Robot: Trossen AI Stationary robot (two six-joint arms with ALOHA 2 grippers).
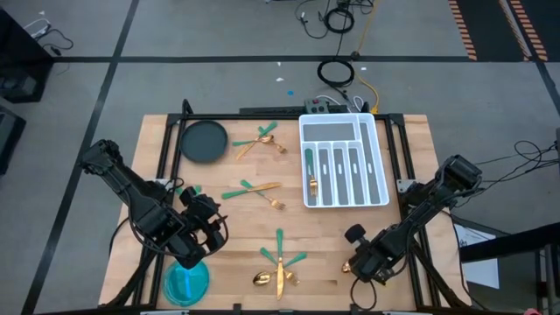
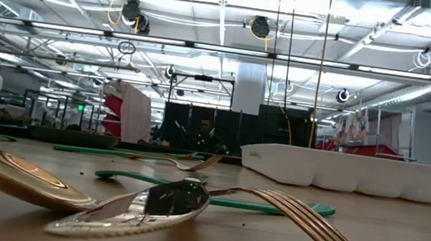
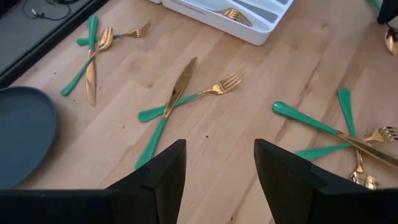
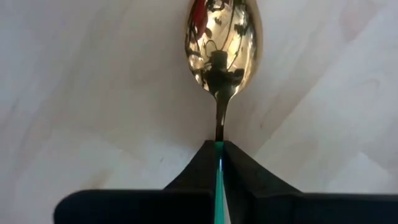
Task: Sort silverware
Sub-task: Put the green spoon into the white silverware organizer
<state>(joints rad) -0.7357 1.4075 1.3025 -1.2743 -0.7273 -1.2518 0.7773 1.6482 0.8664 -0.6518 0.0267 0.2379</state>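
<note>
Pinched by its slim green handle in the clenched right hand at the counter's near right edge, the spoon could swivel or slip on the carry to the white tray, while the left hand waits released.

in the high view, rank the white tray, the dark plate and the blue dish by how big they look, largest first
1. White compartmented tray, by far the largest.
2. Dark round plate and blue dish look nearly alike; the left arm covers part of the dish, so I won't rank them.
</note>
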